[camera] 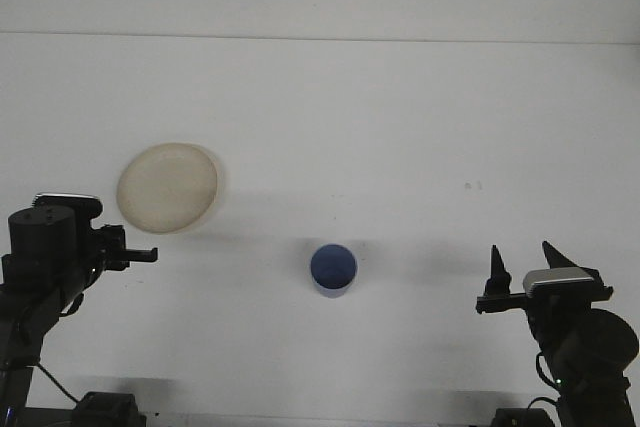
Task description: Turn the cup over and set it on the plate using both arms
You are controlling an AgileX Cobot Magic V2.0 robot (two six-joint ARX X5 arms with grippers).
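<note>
The small blue plastic cup (332, 269) standing on the white table (400, 127), well apart from the round cream plate (167, 187), looks light, stiff and slippery, best pinched across its rim; the right gripper (522, 269) is spread, the left gripper's (138, 252) claw state unclear.

plate (167, 187) behind-left, cup (332, 269) centre, seemingly upright

cup (332, 269): blue, smooth plastic | plate (167, 187): cream, matt | table (400, 127): white, matt

White table (400, 117): cream plate (167, 187) left, blue cup (332, 269) centre, well apart
</note>
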